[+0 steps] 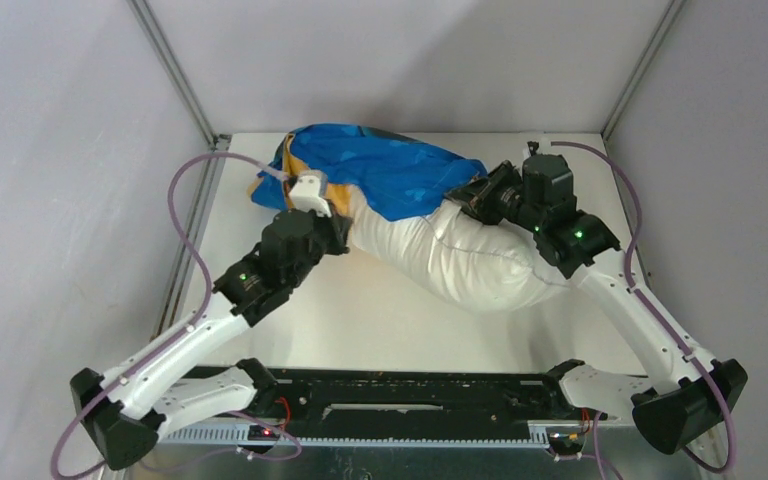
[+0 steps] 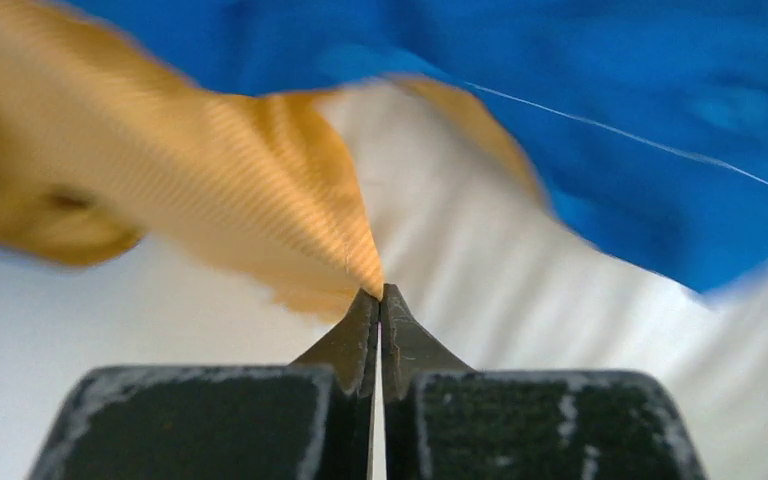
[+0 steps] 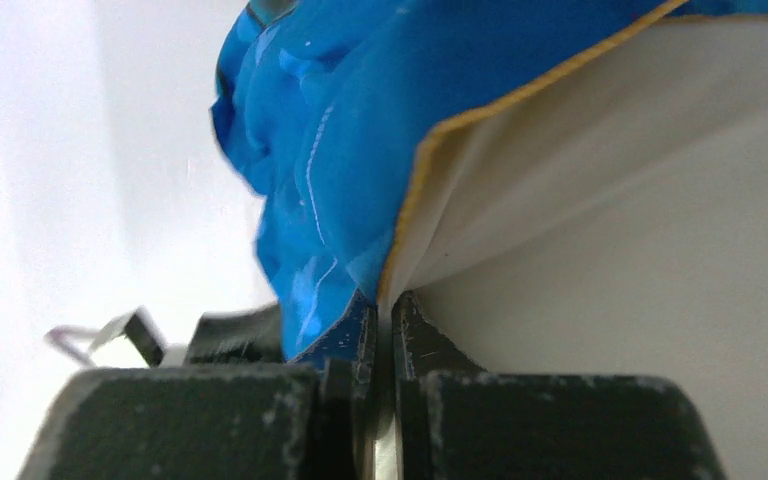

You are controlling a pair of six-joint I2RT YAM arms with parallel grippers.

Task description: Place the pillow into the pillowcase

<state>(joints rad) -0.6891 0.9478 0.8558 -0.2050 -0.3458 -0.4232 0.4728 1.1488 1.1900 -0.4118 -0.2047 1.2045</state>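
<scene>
The white pillow [image 1: 465, 262] lies across the table's middle, its far end inside the pillowcase [image 1: 390, 172], whose blue face is up at the back. My left gripper [image 1: 335, 222] is shut on the orange-yellow edge of the pillowcase [image 2: 290, 200] at the pillow's left side; white pillow [image 2: 520, 300] shows behind it. My right gripper [image 1: 465, 195] is shut on the blue pillowcase's hem [image 3: 360, 200] at the pillow's right side, with the pillow [image 3: 640, 250] bulging right beside its jaws.
The white table [image 1: 360, 320] is walled by grey panels with metal posts at the back corners [image 1: 210, 135]. Purple cables loop beside both arms [image 1: 185, 215]. A black rail [image 1: 410, 385] runs along the near edge.
</scene>
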